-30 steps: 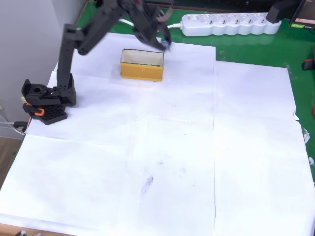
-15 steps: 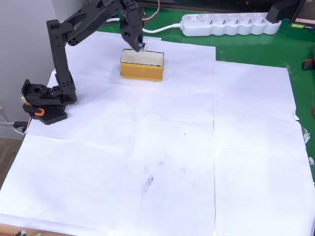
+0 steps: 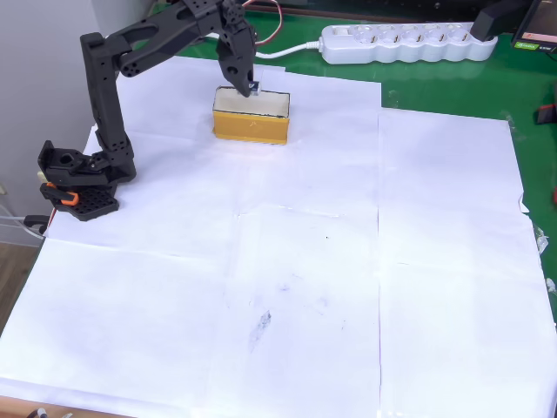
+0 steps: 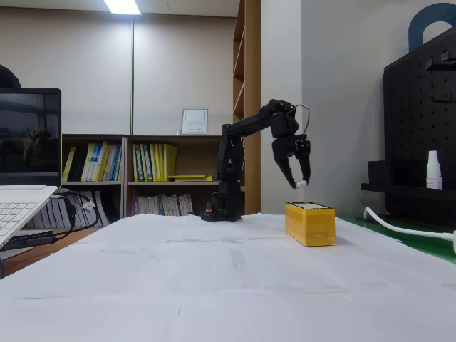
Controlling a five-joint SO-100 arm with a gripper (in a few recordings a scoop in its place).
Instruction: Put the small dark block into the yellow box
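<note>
One small dark block (image 3: 253, 87) sits pinched at the very tips of the gripper (image 4: 297, 184), whose fingers are closed down to the block's width and point straight down — a pose that, by the look of it, lines the load up for a clean drop. Directly beneath the fingertips, with a clear gap showing in the fixed view, stands one yellow box (image 4: 310, 222), its open cream top facing up to receive the piece. In the overhead view the block hangs over the box's far rim rather than its middle, so a release here could clip the edge. Beyond the fingers lies one white power strip (image 3: 409, 43) — well apart from the lone black arm (image 3: 104, 96).
</note>
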